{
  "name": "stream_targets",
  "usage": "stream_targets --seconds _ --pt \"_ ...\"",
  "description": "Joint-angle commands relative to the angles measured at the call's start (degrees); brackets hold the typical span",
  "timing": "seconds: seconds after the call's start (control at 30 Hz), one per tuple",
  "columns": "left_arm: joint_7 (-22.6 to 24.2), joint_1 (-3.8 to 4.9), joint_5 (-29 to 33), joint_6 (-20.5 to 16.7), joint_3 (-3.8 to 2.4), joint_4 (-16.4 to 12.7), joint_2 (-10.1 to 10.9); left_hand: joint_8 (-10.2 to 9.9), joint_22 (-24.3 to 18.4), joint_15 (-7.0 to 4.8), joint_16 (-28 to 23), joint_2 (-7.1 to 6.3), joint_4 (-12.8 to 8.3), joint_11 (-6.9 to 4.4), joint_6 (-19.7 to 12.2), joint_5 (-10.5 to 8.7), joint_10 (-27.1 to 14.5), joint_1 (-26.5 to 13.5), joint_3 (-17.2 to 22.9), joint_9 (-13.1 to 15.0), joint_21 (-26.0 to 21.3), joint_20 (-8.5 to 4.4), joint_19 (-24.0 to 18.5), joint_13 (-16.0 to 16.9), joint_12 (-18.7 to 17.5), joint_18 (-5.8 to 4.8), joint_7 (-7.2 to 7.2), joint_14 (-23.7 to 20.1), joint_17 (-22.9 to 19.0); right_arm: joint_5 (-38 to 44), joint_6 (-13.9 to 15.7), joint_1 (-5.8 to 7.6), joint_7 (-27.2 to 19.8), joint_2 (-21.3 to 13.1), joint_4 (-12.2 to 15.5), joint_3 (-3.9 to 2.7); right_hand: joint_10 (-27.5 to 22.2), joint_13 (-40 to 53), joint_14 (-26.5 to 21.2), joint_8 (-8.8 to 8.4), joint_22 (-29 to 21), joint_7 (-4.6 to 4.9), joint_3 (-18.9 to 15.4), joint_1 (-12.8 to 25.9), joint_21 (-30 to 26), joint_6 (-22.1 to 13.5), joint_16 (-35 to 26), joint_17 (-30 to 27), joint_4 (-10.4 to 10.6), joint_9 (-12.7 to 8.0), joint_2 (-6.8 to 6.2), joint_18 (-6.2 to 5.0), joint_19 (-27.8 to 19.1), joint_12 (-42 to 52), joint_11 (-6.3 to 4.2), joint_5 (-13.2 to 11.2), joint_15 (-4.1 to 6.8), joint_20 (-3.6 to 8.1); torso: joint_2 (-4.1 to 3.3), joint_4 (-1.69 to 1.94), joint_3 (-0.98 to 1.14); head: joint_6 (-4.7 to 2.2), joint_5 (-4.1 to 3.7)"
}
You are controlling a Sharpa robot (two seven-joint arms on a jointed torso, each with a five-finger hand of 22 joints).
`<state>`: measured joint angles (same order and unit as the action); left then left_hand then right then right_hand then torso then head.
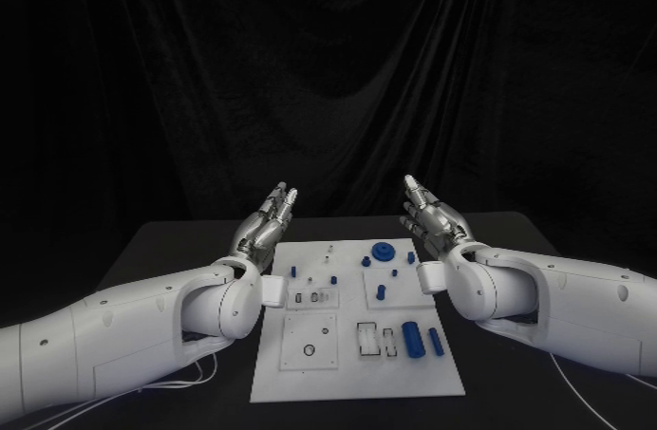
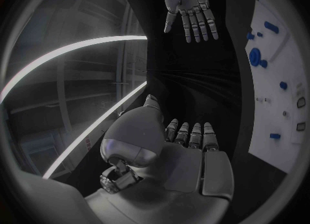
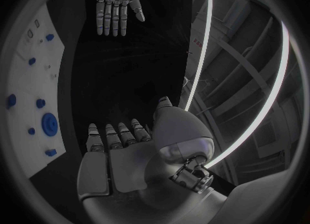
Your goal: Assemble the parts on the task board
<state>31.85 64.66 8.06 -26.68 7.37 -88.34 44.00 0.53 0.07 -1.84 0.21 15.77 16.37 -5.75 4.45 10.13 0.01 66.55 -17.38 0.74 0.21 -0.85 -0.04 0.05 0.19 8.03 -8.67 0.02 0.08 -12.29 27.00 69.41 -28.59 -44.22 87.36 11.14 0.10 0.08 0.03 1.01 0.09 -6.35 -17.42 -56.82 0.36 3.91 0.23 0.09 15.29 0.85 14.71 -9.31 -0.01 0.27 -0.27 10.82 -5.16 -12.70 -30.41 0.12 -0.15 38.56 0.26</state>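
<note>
The table (image 1: 178,235) is black and lies before me under a dark curtain (image 1: 328,79). The white board (image 1: 359,378) sits in its middle, running away from me between my two arms.

My left arm (image 1: 123,330) comes in along the board's left edge, my right arm (image 1: 561,297) along its right edge. My left hand (image 1: 267,219) is raised above the board's far left corner, fingers straight and slightly apart, holding nothing. My right hand (image 1: 431,217) mirrors it above the far right corner, also flat, fingers apart and empty. The palms face each other across the far end of the board, well apart.

Most of the blue parts lie on the board's right half. The round knob (image 1: 384,252) sits near the far edge, just beside my right hand. Two long pegs (image 1: 411,338) lie side by side near the near right corner, beside a dark rectangular slot (image 1: 367,336). Smaller blue pieces (image 1: 380,291) are scattered between knob and pegs. A round hole (image 1: 310,350) shows in the near left panel.
</note>
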Motion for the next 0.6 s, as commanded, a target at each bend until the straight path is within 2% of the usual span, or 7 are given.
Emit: stream_targets --seconds 0.03,0.23,0.3,0.4,0.53,0.57,0.6 --pt "4.63 0.92 6.51 12.92 0.72 0.19 -0.27 0.32 -0.07 -2.41 -0.21 0.34 0.34 0.86 0.42 0.59 -0.01 2.23 -0.7 0.12 -0.21 3.5 0.04 -0.05 -0.19 2.04 1.1 -0.02 -0.08 -7.62 -11.17 1.05 1.35 0.08 -0.34 0.8 -0.1 -0.08 -0.03 0.34 -0.09 0.27 -0.38 -1.66 -0.36 0.5 -0.23 -0.09 -0.16 0.09 0.11 -0.94 0.01 -0.27 0.7 0.34 -0.65 -1.15 0.02 0.0 -0.02 0.0 0.0" --pt "6.91 2.64 10.95 22.12 3.18 0.7 -0.6 0.3 -0.07 -2.12 -0.21 0.22 0.3 1.38 0.33 0.55 -0.01 2.45 -0.69 0.1 -0.21 3.87 0.04 -0.05 -0.19 2.16 0.62 -0.02 -0.08 -10.86 -15.76 2.73 1.71 0.16 -0.81 2.76 -0.1 -0.08 -0.03 0.51 0.26 0.88 -0.3 -2.22 0.07 0.92 -0.23 -0.09 -0.62 0.17 -0.13 -1.09 0.48 -0.27 1.72 0.35 -2.22 -1.97 0.02 0.0 -0.02 0.0 0.0" --pt "7.58 3.15 12.26 24.83 3.9 0.85 -0.69 0.37 -0.07 -1.26 -0.21 0.35 0.33 2.06 0.66 0.59 -0.01 2.74 -0.54 0.16 -0.21 4.46 0.04 -0.05 -0.19 2.24 1.1 -0.02 -0.08 -11.32 -16.42 2.96 1.76 0.18 -0.88 3.04 -0.06 0.0 -0.03 1.81 0.49 3.12 -0.37 -2.68 0.4 3.68 -0.23 -0.09 -0.64 0.69 -0.14 -1.01 0.91 -0.1 2.98 0.44 -2.66 -1.62 0.02 0.0 -0.02 0.0 0.0" --pt "8.06 3.52 13.21 26.8 4.42 0.95 -0.76 0.7 -0.07 2.82 -0.21 0.68 0.39 4.31 2.46 2.0 0.62 2.95 0.27 0.4 -0.21 6.86 0.04 0.17 0.04 1.04 2.95 -0.02 -0.08 -11.34 -16.45 2.98 1.76 0.18 -0.88 3.06 0.0 0.12 -0.02 1.98 0.67 3.35 -0.28 -3.31 0.67 3.47 -0.22 -0.09 -0.95 0.63 -0.13 -0.97 1.28 0.2 3.52 1.04 -3.21 -1.79 0.02 0.0 -0.02 0.0 0.0" --pt "8.33 3.72 13.72 27.86 4.71 1.01 -0.8 0.77 -0.07 3.09 -0.21 0.76 0.38 4.56 2.91 2.57 0.99 3.09 0.57 0.46 -0.21 7.34 0.04 0.29 0.14 1.17 3.54 -0.02 -0.08 -11.34 -16.45 2.98 1.76 0.18 -0.88 3.06 0.11 0.28 0.26 2.48 1.22 4.32 -0.17 -4.24 1.57 3.85 0.45 0.24 -1.49 0.72 -0.13 -0.93 2.56 0.67 4.08 2.23 -3.84 -2.22 0.02 0.0 -0.02 0.0 0.0" --pt "8.92 3.42 1.01 31.17 4.72 4.56 1.79 0.78 -0.07 3.09 -0.21 0.76 0.38 4.56 2.91 2.58 0.99 3.09 0.57 0.46 -0.21 7.35 0.04 0.29 0.14 1.17 3.54 -0.02 -0.08 -10.95 -21.37 3.21 4.7 -1.09 -2.41 3.05 0.21 0.4 0.54 2.75 1.57 4.3 -0.1 -4.97 2.26 3.96 1.01 0.45 -1.97 0.75 -0.18 -0.95 3.64 1.1 4.37 2.88 -4.43 -2.76 -0.67 0.13 0.09 4.39 1.77" --pt "9.01 3.4 0.87 31.05 4.72 4.66 1.87 0.82 -0.07 2.94 -0.21 0.77 0.37 4.54 3.12 2.88 1.06 3.18 0.7 0.49 -0.21 7.41 0.04 0.31 0.16 1.3 3.76 -0.02 -0.08 -10.77 -21.99 3.21 5.16 -1.04 -2.61 3.05 0.24 0.44 0.6 2.82 1.62 4.32 -0.06 -5.12 2.37 4.0 1.11 0.48 -2.07 0.76 -0.15 -0.94 3.82 1.24 4.46 3.06 -4.47 -2.83 -0.63 0.19 0.03 4.62 1.83"
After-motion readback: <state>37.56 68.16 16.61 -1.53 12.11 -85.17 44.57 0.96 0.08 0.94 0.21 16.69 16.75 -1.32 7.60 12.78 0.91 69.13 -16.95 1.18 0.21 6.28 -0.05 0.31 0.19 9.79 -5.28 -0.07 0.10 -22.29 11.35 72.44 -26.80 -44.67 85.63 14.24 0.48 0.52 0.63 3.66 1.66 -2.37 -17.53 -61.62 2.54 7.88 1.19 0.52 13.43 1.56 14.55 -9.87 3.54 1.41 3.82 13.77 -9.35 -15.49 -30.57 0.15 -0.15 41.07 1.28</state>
